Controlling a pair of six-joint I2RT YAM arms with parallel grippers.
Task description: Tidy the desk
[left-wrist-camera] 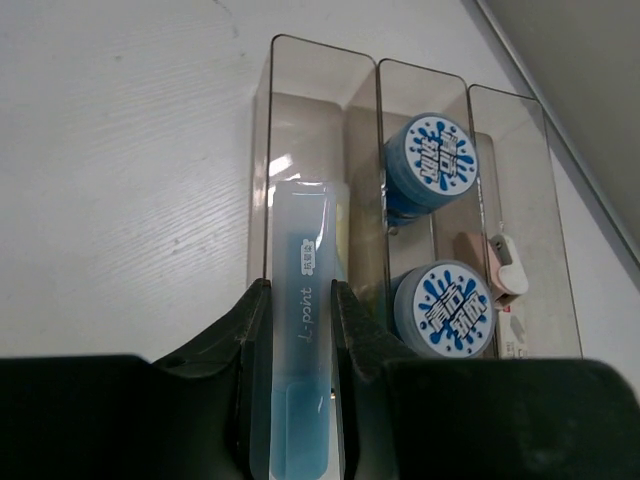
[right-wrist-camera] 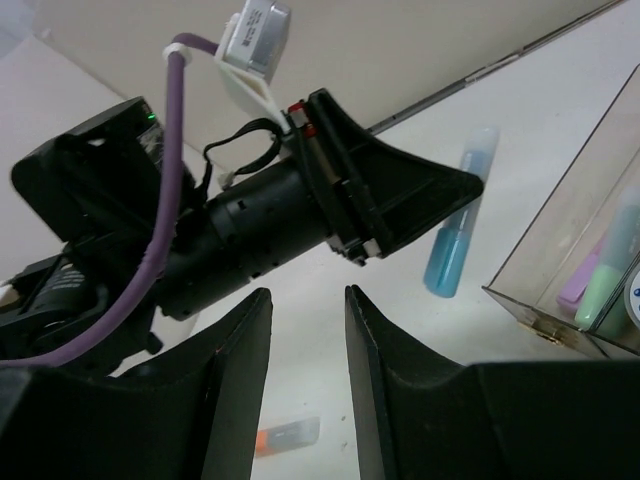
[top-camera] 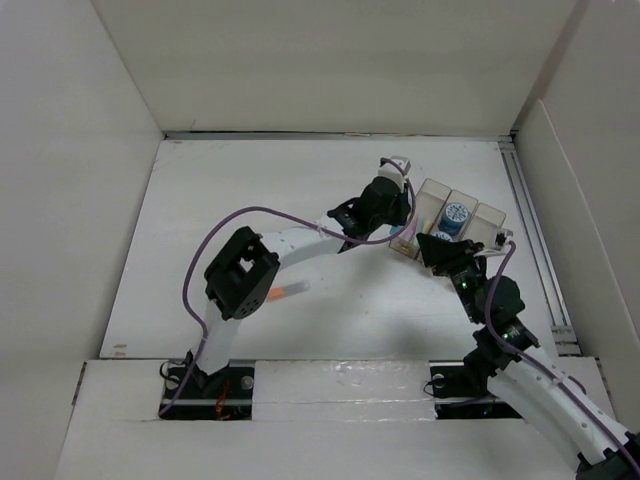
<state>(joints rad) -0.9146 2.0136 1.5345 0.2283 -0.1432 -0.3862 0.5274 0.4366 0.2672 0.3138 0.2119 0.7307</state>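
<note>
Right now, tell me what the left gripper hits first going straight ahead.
Likely the tray, at its leftmost compartment: the blue highlighter clamped in the left gripper leads there. Depth is unclear.

we see a robotics lab cell. white panel walls (top-camera: 80, 200) box in the tabletop (top-camera: 250, 185), with cabled robot arms (top-camera: 295, 245) bolted at its edge.

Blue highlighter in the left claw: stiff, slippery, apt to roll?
Probably rigid: the blue highlighter juts straight beyond the left claw. Its smooth frosted barrel may slip lengthwise in that narrow pinch. Looks rounded, so likely rolls on the desk, less so inside the tray.
</note>
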